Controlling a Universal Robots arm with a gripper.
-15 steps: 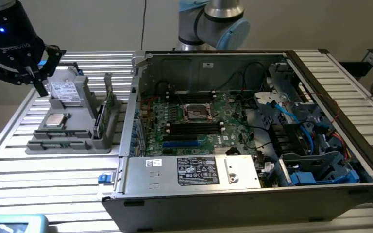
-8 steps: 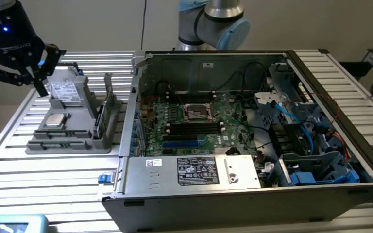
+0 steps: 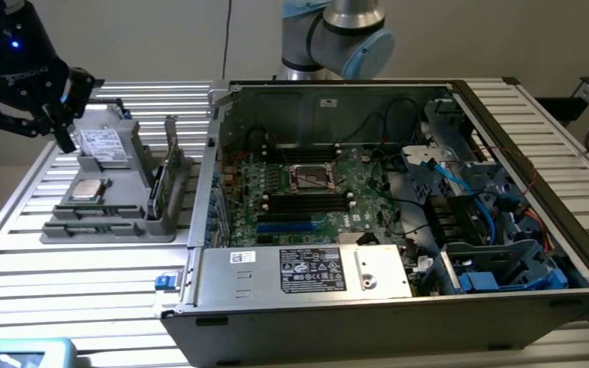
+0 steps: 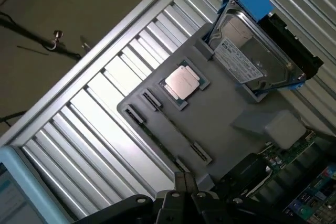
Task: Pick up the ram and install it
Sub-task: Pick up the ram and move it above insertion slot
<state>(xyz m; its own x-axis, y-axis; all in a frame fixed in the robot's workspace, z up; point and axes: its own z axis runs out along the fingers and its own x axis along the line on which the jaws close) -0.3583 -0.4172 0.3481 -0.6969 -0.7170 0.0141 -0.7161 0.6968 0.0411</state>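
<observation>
- Pincer [image 3: 67, 142] in black, up at 10 o'clock in the exterior view, has its two tips pressed together.
- It hangs over the 12 o'clock end of the flat grey plastic tray [image 3: 100, 230], near the silver hard drive [image 3: 105, 149].
- The ram [image 3: 157, 195], two thin dark green sticks, stands on edge along the tray's 6 o'clock side, apart from the pincer.
- A small square silver chip [image 3: 88, 189] lies in the tray's middle.
- The big open dark metal computer box [image 3: 274, 337] sits at 3 o'clock of the tray, with a large green board [image 3: 361, 180] inside.
</observation>
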